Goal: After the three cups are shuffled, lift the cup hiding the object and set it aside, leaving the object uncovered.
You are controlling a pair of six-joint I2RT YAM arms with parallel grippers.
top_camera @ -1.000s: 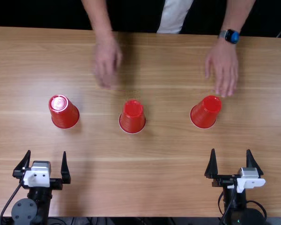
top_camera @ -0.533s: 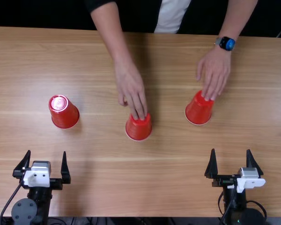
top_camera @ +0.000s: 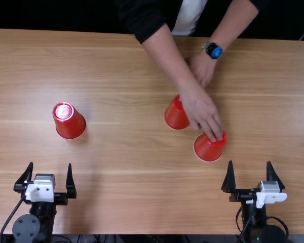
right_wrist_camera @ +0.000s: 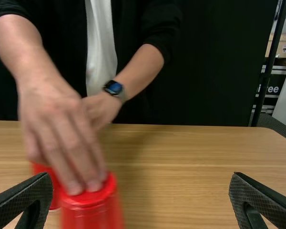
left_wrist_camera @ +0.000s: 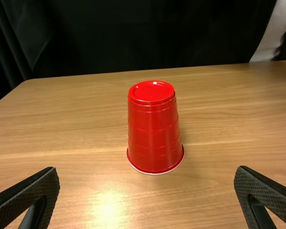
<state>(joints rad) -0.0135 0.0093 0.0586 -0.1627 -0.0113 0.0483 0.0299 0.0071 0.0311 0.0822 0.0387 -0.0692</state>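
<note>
- Wooden table (top_camera: 142,66) is viewed from above, with a person's hand (top_camera: 202,114) stretched across its right half.
- Under that hand's fingertips a near cup (top_camera: 209,148) is pressed, mouth down.
- A far cup (top_camera: 175,114) stands just beside the hand's wrist, close to the near cup.
- A watch hand (top_camera: 201,68) lies beyond the first hand's forearm. Its fingers are hidden, so contact with the far cup cannot be confirmed.
- A lone cup (top_camera: 68,121) stands well apart from both hands, untouched, straight ahead of the left gripper (top_camera: 49,165).
- Both that gripper and the right gripper (top_camera: 249,163) are parked at the table's near edge with fingers spread wide and nothing between them.
- The object is covered by one of the cups; which one cannot be seen.
- The shuffle is judged to be the step in hand, so the robot's part is not yet begun.
- For the next move, the cups should be tracked until the hands are off. One spread gripper would then be brought round the chosen cup, closed on its wall, raised and set aside.
</note>
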